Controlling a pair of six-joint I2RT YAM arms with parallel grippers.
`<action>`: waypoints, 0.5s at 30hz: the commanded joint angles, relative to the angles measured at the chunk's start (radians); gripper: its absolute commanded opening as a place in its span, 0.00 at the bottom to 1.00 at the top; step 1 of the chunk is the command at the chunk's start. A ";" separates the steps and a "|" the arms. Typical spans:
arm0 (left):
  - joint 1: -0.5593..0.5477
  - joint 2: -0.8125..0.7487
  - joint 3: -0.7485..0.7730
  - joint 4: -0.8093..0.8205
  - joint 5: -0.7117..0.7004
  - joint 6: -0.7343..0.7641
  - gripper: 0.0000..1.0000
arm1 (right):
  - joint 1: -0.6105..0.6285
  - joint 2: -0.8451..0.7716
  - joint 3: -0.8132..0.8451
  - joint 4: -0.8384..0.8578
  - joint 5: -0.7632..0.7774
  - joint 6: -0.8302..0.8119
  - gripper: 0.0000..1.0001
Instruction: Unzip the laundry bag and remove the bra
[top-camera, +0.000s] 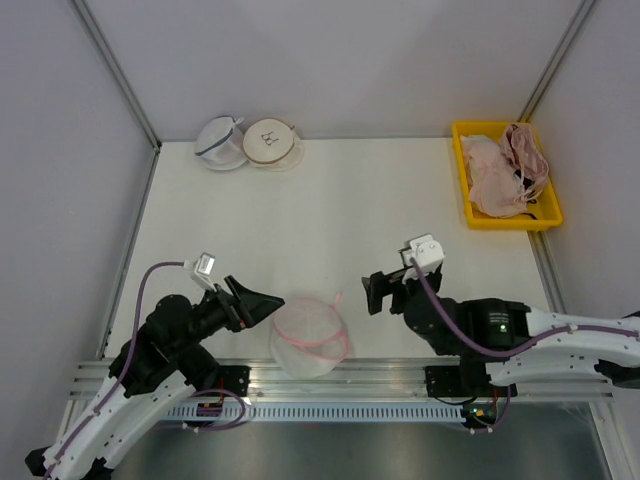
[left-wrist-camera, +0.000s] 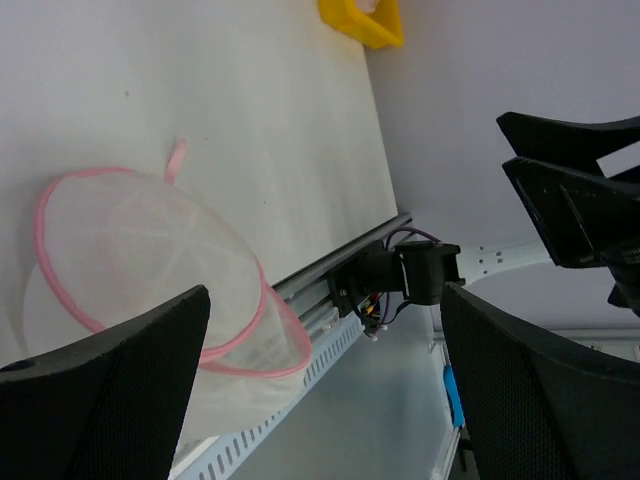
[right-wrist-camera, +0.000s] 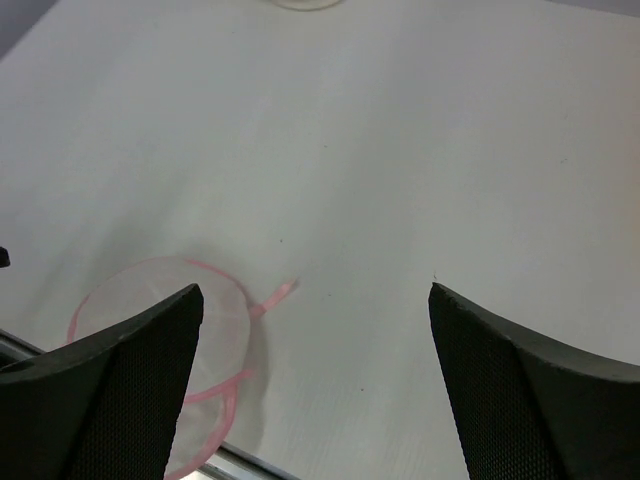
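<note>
The laundry bag (top-camera: 310, 335) is seen at the worktop's (top-camera: 350, 200) near edge, between left fingers (left-wrist-camera: 110, 400) and right fingers (right-wrist-camera: 100, 380), both spread and empty. Light, limp mesh is expected; its pink tab (top-camera: 337, 298) is best pinched.

Overhead view looks down; both low wrist views share the laundry bag (top-camera: 310, 335).

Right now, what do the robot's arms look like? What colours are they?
Both arms have chunky black joints and white lower tubes. A purple cable loops to a small white camera box on each wrist. The right arm shows a tiny green light. The left gripper and right gripper each have two wide black fingers with a dotted texture.
</note>
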 joint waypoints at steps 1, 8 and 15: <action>-0.001 -0.062 0.019 0.100 0.045 0.141 0.99 | -0.004 -0.136 -0.029 -0.012 0.013 0.020 0.98; -0.001 0.055 0.093 0.097 0.052 0.227 0.99 | -0.004 -0.262 0.008 -0.066 -0.070 0.020 0.98; -0.001 0.119 0.127 0.123 0.046 0.276 0.99 | -0.004 -0.268 0.000 -0.074 -0.057 0.069 0.98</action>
